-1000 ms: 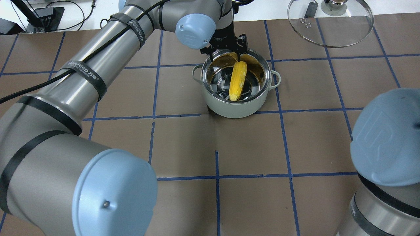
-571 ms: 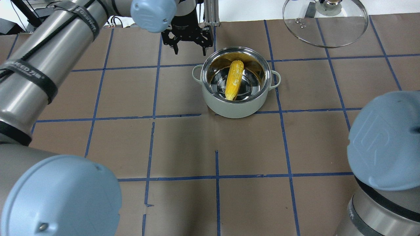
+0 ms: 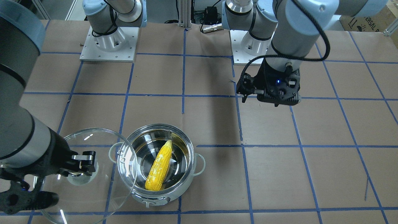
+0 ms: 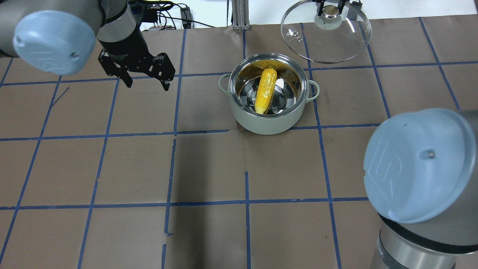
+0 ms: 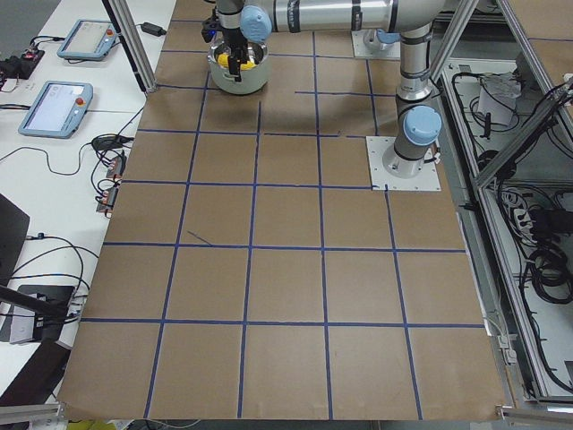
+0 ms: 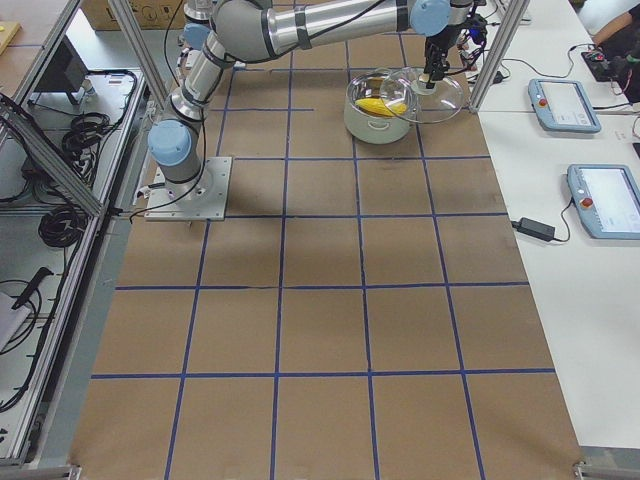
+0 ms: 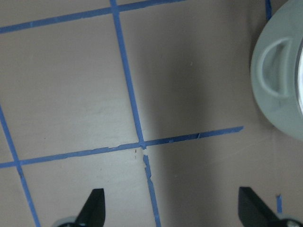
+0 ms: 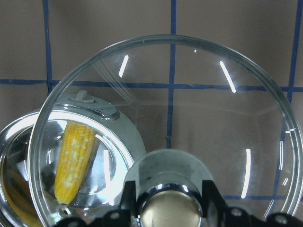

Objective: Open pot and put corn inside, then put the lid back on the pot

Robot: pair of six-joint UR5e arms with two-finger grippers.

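Brown paper taped into blue squares covers the whole table. Just above the centre of the overhead view sits the pot, open, its steel inside shining. Up in that view's upper right hangs the lid — clear glass, as wide as the pot, lifted off the table and held about level. In the front-facing view its near edge laps over the pot's rim. The corn is already in the pot, lying aslant with its narrow end propped against the wall. Upper left in the overhead view, the left gripper hangs empty over bare paper, well apart from the pot, fingers spread wide. The right gripper is pinched onto the lid's metal knob. What's left, to my eye, is setting the lid down — and that's where it could go wrong. Held by the knob alone, the glass could catch the rim on one side and shove the pot, or land crooked. The corn's raised tip might also hold it proud.
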